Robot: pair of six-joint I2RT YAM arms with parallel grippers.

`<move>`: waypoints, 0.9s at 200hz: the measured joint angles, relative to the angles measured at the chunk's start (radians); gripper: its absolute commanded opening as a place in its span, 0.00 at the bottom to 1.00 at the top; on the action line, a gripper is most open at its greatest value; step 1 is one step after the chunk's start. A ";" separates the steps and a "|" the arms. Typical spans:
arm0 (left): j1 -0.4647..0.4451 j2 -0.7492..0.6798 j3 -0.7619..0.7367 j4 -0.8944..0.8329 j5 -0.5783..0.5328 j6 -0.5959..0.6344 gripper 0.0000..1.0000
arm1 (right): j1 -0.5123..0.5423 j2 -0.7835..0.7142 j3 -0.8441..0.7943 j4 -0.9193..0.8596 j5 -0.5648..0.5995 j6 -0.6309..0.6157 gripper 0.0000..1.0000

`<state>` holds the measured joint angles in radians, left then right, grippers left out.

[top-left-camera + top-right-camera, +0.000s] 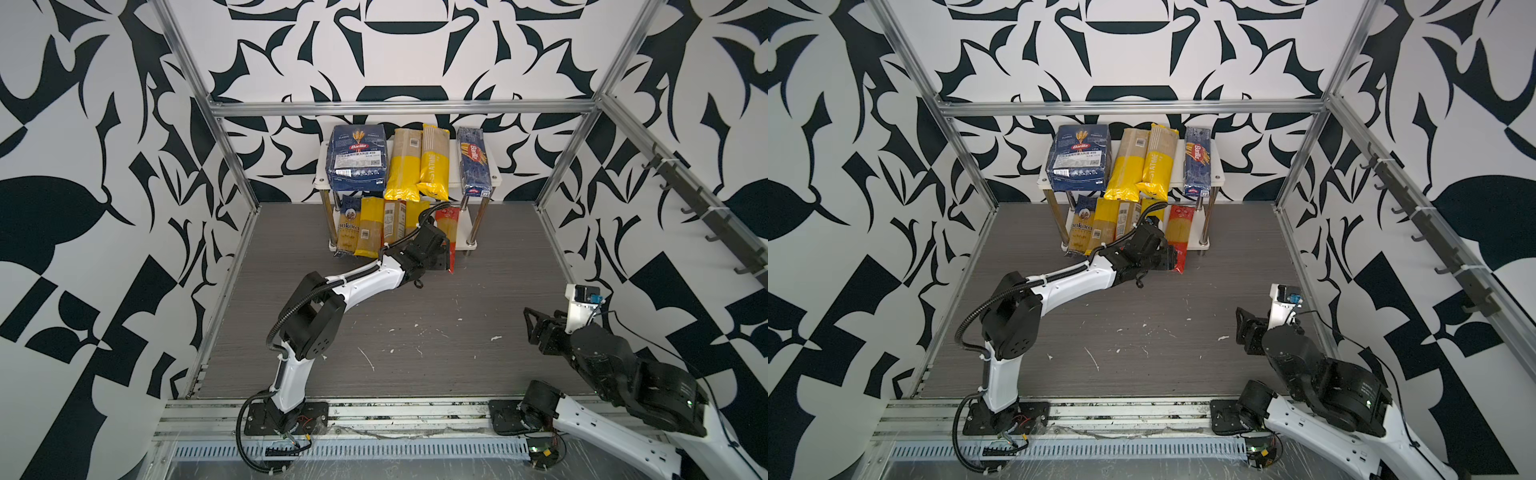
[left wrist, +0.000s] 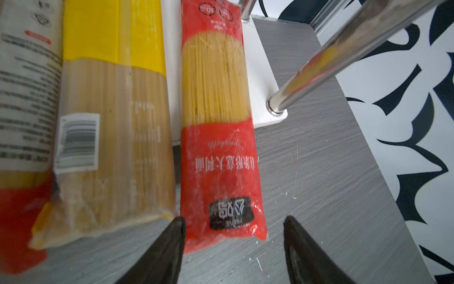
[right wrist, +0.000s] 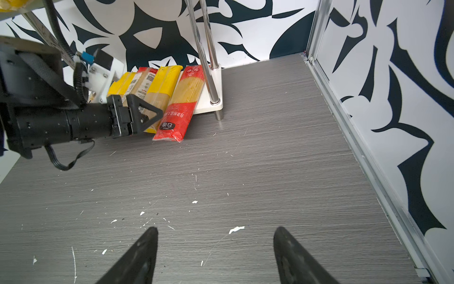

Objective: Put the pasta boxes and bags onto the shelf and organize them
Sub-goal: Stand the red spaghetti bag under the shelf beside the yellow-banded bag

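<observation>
A small white two-tier shelf (image 1: pixel 454 174) stands at the back of a grey counter (image 1: pixel 457 316), against a black-and-white patterned wall (image 1: pixel 395 62). On its top board, left to right in both top views, lie a wide blue pasta pack (image 1: pixel 358 160), a pair of yellow bags (image 1: pixel 403 166) side by side and a narrow blue spaghetti box (image 1: pixel 474 162); the yellow ends of the pair hang past the board's front edge.

The lower board holds a row of bags lying front to back. At the left is a blue-topped bag (image 1: pixel 348 230); then come a plain yellow bag (image 1: pixel 370 226), a white-labelled bag (image 1: pixel 395 220) and a half-hidden yellow bag (image 1: pixel 415 210) partly behind your left arm (image 1: pixel 365 282); at the right is a red bag (image 2: pixel 221 147), just beside the front right post (image 2: pixel 319 73).

The red bag's far end rests on the lower board; its near end slopes down onto the counter. Your left fingers (image 3: pixel 157 113) are above that near end, spread apart, with the bag's end not yet between them. Both stand clear of it, so the bag is not clamped.

Your right fingers (image 1: pixel 532 326) sit well apart from the shelf, at the right of the counter; they too are spread apart, well above the grey surface.
</observation>
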<state>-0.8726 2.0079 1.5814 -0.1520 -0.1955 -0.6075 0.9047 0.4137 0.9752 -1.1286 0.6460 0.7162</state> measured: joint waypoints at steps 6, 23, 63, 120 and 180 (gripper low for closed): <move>-0.004 0.000 -0.003 0.000 0.002 -0.001 0.67 | 0.000 0.000 0.000 0.000 0.000 0.001 0.76; -0.014 0.000 -0.004 0.002 0.006 -0.002 0.66 | 0.000 0.000 0.001 0.000 -0.003 0.008 0.76; -0.045 -0.005 -0.016 0.014 0.009 -0.002 0.61 | 0.000 -0.001 0.004 -0.001 -0.005 0.019 0.76; -0.069 -0.034 -0.105 0.011 0.003 -0.009 0.46 | 0.000 -0.001 0.004 -0.004 -0.012 0.019 0.77; -0.069 0.023 -0.024 0.008 0.001 -0.003 0.35 | 0.000 -0.026 0.004 -0.015 -0.011 0.020 0.77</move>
<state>-0.9421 2.0304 1.5570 -0.1440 -0.1947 -0.6109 0.9047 0.3878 0.9791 -1.1439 0.6353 0.7361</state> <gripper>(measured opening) 0.374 0.766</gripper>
